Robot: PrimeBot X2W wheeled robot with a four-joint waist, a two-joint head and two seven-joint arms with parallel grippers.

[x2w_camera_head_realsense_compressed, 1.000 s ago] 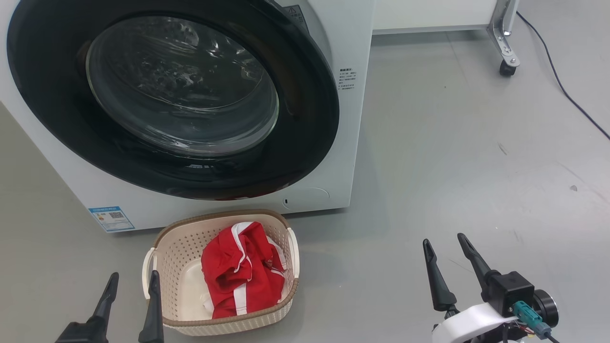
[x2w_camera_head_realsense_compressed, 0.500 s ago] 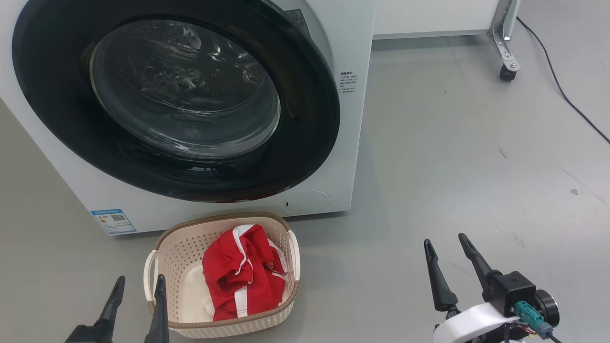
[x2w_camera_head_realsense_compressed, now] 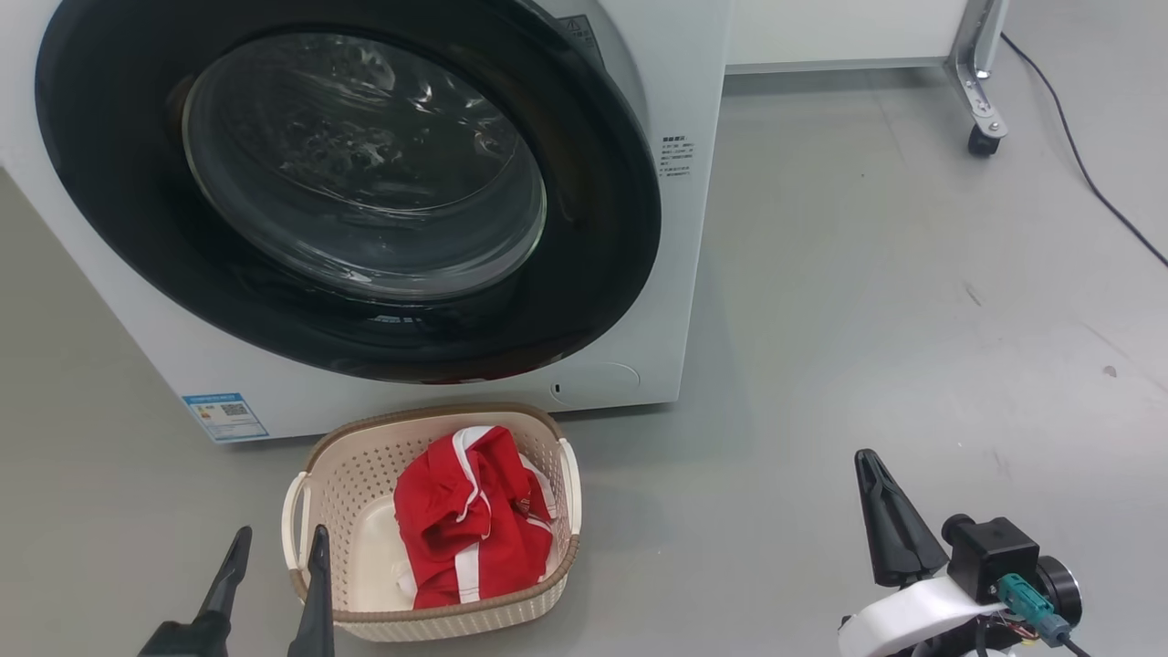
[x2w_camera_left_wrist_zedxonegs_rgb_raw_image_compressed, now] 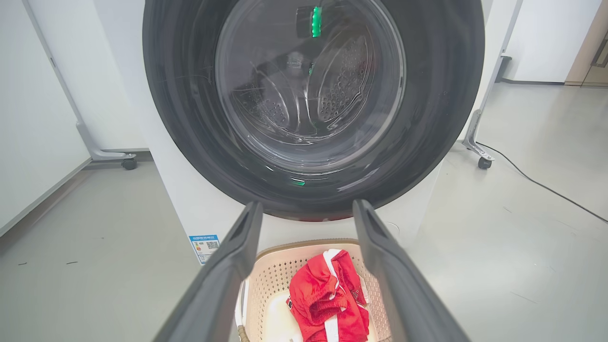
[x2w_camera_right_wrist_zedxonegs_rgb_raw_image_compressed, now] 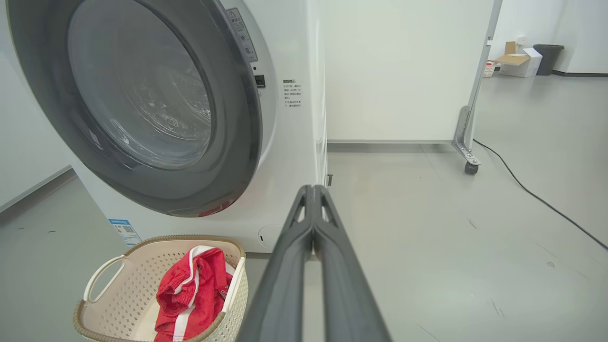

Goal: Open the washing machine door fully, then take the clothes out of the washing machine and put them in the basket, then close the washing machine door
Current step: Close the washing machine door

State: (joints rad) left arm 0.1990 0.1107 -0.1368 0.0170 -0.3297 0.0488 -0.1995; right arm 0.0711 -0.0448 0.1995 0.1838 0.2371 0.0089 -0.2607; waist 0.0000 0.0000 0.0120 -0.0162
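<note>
Just beside left hand (x2w_camera_head_realsense_compressed: 282,531), basket (x2w_camera_head_realsense_compressed: 411,420) holding clothes (x2w_camera_head_realsense_compressed: 465,520), right hand (x2w_camera_head_realsense_compressed: 869,456) apart

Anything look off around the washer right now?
A thin red streak along the bottom edge of the round glossy black washing machine door: trapped fabric, or a reflection of the red clothes in the cream perforated basket; cannot tell.

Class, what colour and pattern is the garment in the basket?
The garment is red with white stripes; the head view shows it best.
</note>
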